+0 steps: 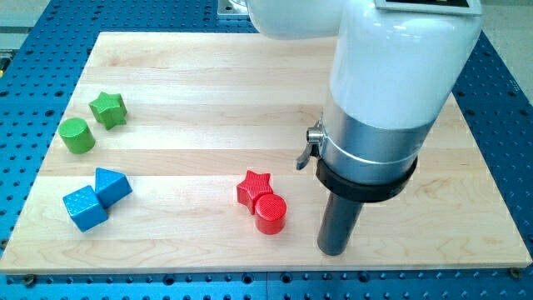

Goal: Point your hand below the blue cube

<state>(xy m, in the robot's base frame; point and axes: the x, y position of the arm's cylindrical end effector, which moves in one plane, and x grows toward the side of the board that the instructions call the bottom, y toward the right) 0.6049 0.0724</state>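
The blue cube (84, 207) lies near the board's lower left corner, touching a blue triangular block (112, 185) just up and to its right. My tip (333, 248) rests on the board near the view's bottom, right of centre, far to the right of the blue cube. The tip stands a short way right of a red cylinder (270, 213), apart from it. A red star (253, 187) touches that cylinder from the upper left.
A green star (108, 109) and a green cylinder (77, 135) lie at the board's left side. The wooden board (208, 92) sits on a blue perforated table. The arm's large white and grey body (391, 92) hides part of the board's right side.
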